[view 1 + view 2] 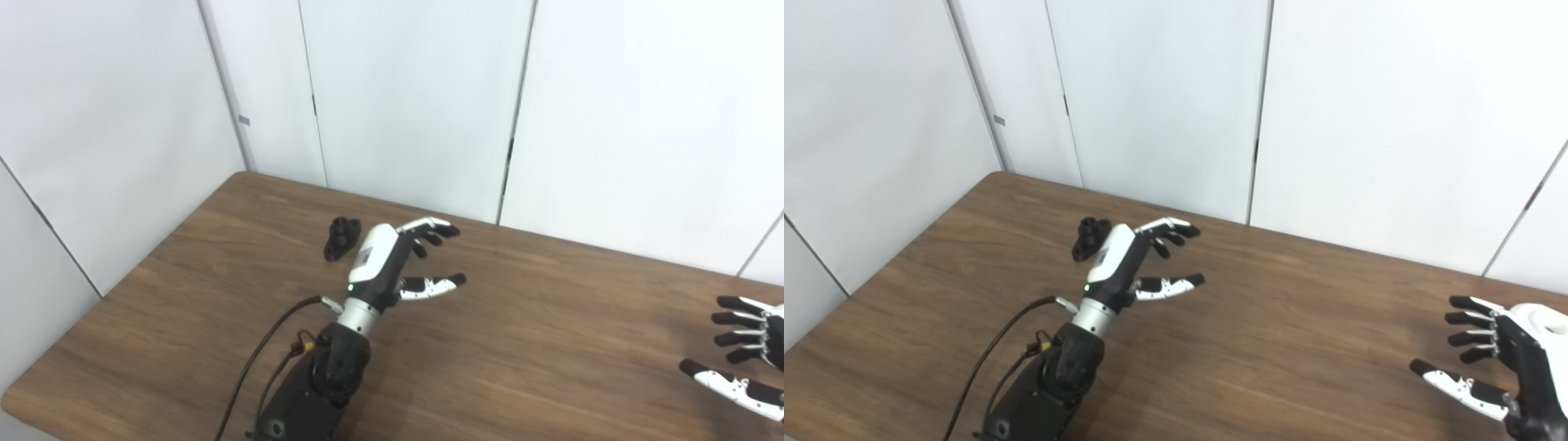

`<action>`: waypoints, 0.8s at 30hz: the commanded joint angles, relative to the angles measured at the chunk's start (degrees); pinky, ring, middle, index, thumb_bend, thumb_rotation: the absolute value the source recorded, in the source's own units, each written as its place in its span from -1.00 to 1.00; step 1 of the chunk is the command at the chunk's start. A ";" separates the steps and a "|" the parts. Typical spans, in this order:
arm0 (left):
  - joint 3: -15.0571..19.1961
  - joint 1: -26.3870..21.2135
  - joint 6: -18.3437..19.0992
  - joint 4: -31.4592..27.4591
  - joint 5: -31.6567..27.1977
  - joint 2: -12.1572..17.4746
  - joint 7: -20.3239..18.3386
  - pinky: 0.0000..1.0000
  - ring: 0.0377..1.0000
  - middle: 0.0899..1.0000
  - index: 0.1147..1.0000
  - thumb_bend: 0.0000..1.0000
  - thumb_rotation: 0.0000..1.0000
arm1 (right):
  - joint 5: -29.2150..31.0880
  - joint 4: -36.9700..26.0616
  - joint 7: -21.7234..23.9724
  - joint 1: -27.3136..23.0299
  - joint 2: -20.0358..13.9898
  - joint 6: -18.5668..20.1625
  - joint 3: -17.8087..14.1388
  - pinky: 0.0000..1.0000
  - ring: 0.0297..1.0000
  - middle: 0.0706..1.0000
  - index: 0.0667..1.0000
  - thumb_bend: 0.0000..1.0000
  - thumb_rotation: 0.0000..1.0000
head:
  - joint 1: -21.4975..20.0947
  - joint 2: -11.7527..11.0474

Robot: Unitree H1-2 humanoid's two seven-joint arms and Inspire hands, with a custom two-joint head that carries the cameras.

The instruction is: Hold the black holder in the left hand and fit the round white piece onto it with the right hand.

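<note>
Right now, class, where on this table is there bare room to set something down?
Bare wood lies between the left hand and the right hand, and along the near edge of the table. The crowded spots are where the black holder lies beside the left hand and where the round white piece lies by the right hand.

Brown wooden table (551, 343), black holder (340, 238) lying on its far left part.

Even, bright, diffuse light fills both views; the white walls (398, 92) look flat, the wooden table (520, 318) carries faint soft shadows, and detail is slightly soft throughout.
</note>
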 commanded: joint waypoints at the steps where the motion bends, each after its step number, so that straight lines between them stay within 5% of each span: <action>1: 1.30 -3.18 0.73 -2.30 1.76 1.59 2.89 0.17 0.37 0.39 0.24 0.47 -0.68 | -0.05 -1.67 -0.21 -1.79 -0.95 -1.83 -0.16 -0.11 0.09 0.26 0.37 0.24 -1.00 | -0.02 0.06; 8: 2.33 -4.13 4.22 -2.52 7.73 4.90 6.75 0.35 0.53 0.49 0.27 0.46 -0.66 | 0.05 -1.91 -0.16 -2.05 -1.01 -1.29 -0.21 -0.12 0.09 0.26 0.38 0.24 -1.00 | 0.23 0.30; 24: 5.23 -7.50 8.96 3.57 8.31 9.60 12.00 0.67 0.91 0.73 0.35 0.67 -0.41 | 0.01 -2.77 0.33 -2.19 -1.09 -0.05 -0.31 -0.11 0.10 0.27 0.38 0.23 -1.00 | 0.62 0.69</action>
